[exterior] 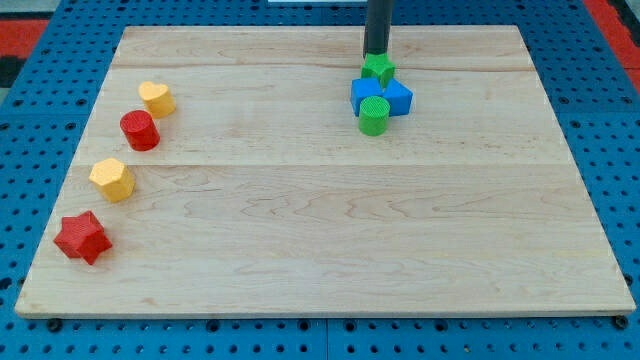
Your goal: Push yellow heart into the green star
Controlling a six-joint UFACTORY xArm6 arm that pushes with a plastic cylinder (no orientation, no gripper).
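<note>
We counted eight blocks on the wooden board (320, 240): two yellow, two red, two green and two blue.

Along the left side ran a slanting line of four. Farthest sat the yellow heart (156, 98), with the red cylinder (139, 130) just beside it on the near side; whether they touched we could not tell. Nearer came the yellow hexagon-like block (112, 179), standing apart from the cylinder, and nearest of all the red star (81, 237), close to the board's near-left corner.

The other cluster lay well apart from these, at the far side right of centre. The green star (378, 68) sat farthest, touching the blue cube (382, 95) on its near side, and the green cylinder (373, 116) pressed against the blue cube's near edge.

Our dark rod came down from the far edge, and my tip (375, 52) stood just behind the green star, at or almost at its far face. The rod carried nothing; it is a bare pusher with no jaws to open or close. The yellow heart lay far to the left of my tip, with open board between them.
</note>
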